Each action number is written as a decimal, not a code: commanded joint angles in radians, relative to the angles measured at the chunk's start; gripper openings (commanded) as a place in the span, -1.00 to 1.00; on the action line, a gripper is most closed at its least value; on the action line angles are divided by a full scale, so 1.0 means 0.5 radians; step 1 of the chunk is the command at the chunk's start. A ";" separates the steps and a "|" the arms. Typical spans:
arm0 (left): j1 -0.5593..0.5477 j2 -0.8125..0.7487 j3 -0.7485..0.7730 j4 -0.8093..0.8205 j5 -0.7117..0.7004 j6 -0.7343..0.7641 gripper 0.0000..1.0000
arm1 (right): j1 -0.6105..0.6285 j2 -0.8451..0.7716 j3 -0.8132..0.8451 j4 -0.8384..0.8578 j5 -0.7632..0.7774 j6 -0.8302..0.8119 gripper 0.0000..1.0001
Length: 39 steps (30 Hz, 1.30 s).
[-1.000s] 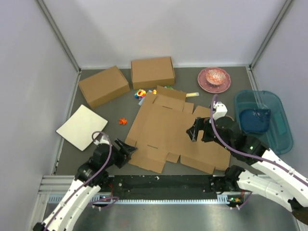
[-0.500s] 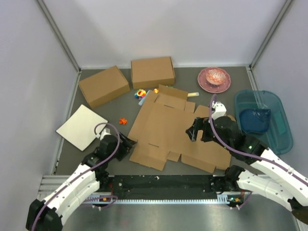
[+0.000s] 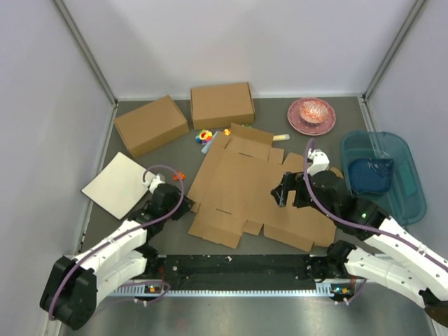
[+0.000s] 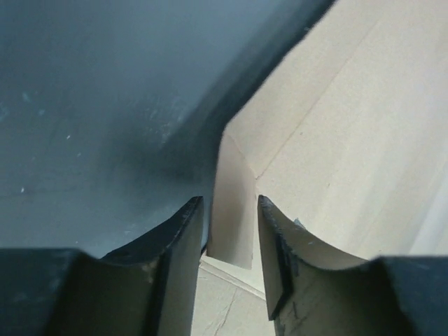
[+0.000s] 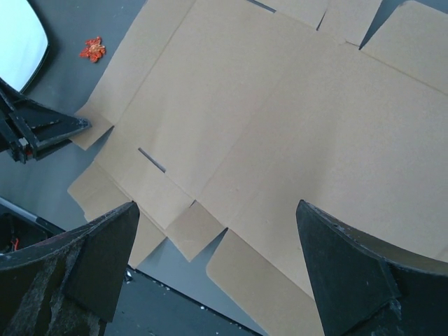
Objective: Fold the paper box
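Grey table (image 3: 270,119): two formed boxes (image 3: 222,105) behind the paper box (image 3: 238,185), left claw (image 4: 231,203) narrow astride its flap (image 4: 232,227), right claw (image 5: 217,210) wide above.

A dark grey matte table top (image 3: 269,115) lies between plain white panel walls (image 3: 238,42). Slim aluminium posts (image 3: 85,50) stand in both far corners. A grey metal rail (image 3: 238,288) runs along the near edge. The light is soft and even.
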 commanded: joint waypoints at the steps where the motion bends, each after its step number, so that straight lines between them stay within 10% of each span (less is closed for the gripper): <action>1: 0.007 -0.009 0.163 0.103 0.058 0.258 -0.28 | 0.022 -0.074 0.018 0.035 0.047 -0.034 0.91; 11: 0.102 0.220 0.965 -0.060 0.662 0.783 -0.91 | 0.022 -0.096 0.284 -0.048 0.044 -0.132 0.91; 19: 0.255 0.944 1.855 -0.204 1.526 1.096 -1.00 | 0.022 -0.102 0.404 -0.097 0.048 -0.190 0.91; 26: 0.448 1.690 2.482 -0.290 1.463 1.094 -1.00 | 0.022 -0.179 0.364 -0.143 0.066 -0.181 0.92; 34: 0.669 1.697 2.449 -0.296 1.194 1.047 0.16 | 0.022 -0.240 0.343 -0.195 0.115 -0.218 0.92; 39: 0.660 1.307 1.999 -0.021 0.921 0.968 0.43 | 0.022 -0.197 0.346 -0.189 0.142 -0.248 0.92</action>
